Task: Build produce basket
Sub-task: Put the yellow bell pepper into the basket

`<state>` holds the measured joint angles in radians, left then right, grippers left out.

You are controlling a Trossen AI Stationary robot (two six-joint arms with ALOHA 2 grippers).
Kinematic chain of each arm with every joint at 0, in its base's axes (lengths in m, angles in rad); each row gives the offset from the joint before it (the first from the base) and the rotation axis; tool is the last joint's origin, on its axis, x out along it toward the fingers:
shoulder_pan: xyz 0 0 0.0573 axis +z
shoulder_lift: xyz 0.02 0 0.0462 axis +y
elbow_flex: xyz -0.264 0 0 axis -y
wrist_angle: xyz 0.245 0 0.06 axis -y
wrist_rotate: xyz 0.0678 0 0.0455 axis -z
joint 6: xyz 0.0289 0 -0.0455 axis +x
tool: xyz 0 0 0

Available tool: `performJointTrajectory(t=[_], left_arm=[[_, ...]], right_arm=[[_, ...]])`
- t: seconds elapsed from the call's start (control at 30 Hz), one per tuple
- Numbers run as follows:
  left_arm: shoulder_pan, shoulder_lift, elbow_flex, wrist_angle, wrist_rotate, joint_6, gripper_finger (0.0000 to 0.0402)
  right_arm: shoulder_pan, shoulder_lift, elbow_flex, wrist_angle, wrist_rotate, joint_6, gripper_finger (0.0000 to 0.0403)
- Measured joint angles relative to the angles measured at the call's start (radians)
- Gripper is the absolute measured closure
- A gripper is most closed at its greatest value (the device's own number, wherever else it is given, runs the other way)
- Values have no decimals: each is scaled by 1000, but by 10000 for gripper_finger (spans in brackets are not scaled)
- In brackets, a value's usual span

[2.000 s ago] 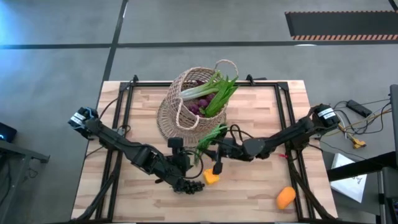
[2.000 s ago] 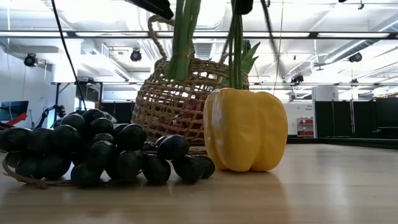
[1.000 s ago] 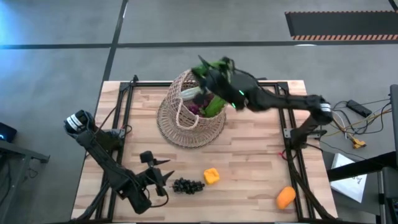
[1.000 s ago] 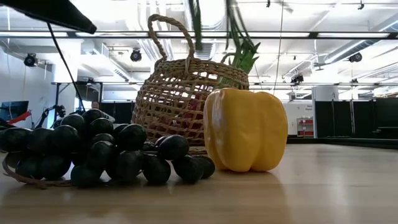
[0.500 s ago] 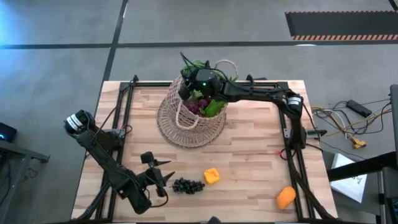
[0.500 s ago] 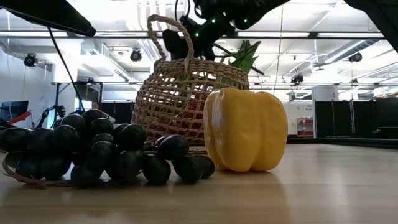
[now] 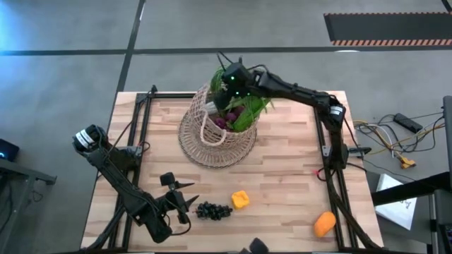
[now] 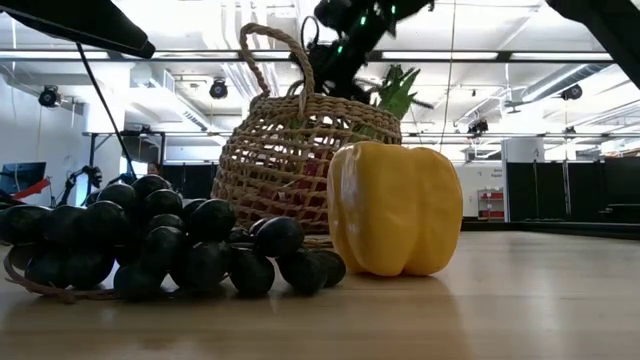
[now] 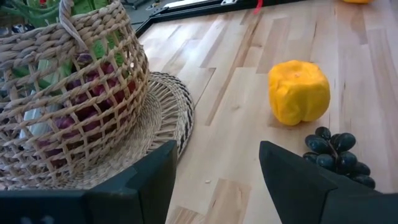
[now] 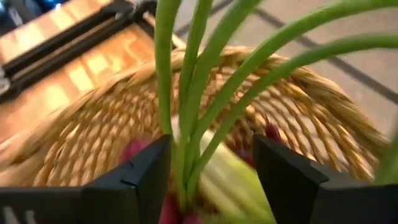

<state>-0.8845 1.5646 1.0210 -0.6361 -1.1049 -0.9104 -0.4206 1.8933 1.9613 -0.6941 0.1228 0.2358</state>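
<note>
desk [image 7: 296, 176]: light wood slats, dark frame rails along both sides.

basket [image 7: 212, 137]: round woven wicker, on the far-centre part of the desk, tipped so its mouth faces the far right. holds red onion bulbs [image 7: 227, 121], a pale leek [image 7: 215, 106] and leafy greens [image 7: 248, 113].

right arm: reaches from the desk's right edge across to the basket's mouth. right pincer [image 7: 227, 83] sits over the far rim, fingers spread wide in the wrist view, with long green onions [image 10: 205, 93] standing between them; cannot tell whether the fingers touch the stalks.

left arm: lies along the near-left of the desk. left pincer [image 7: 185, 200] is held well above the desk near the black grapes, fingers wide apart, holding nothing.

yellow pepper [image 7: 240, 200]: on the near-centre desk, just beside the black grapes [image 7: 213, 210], which lie to its left.

orange [image 7: 324, 224]: near the right near corner, well apart from everything else.
</note>
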Motion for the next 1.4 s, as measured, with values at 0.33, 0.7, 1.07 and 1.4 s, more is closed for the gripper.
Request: performJointTrajectory(t=[0.33, 0.7, 1.07, 1.4], left_arm=[[0, 0, 0, 1, 0, 0, 190], [0, 0, 0, 25, 3, 0, 190], [0, 3, -15, 38, 10, -1, 190], [-1, 54, -16, 59, 10, 0, 190]], right_arm=[[17, -1, 340, -466, -23, -18, 167], [182, -68, 312, -658, 11, -174, 183], [492, -200, 49, -629, 126, -145, 184], [928, -386, -493, -272, 295, 248, 184]])
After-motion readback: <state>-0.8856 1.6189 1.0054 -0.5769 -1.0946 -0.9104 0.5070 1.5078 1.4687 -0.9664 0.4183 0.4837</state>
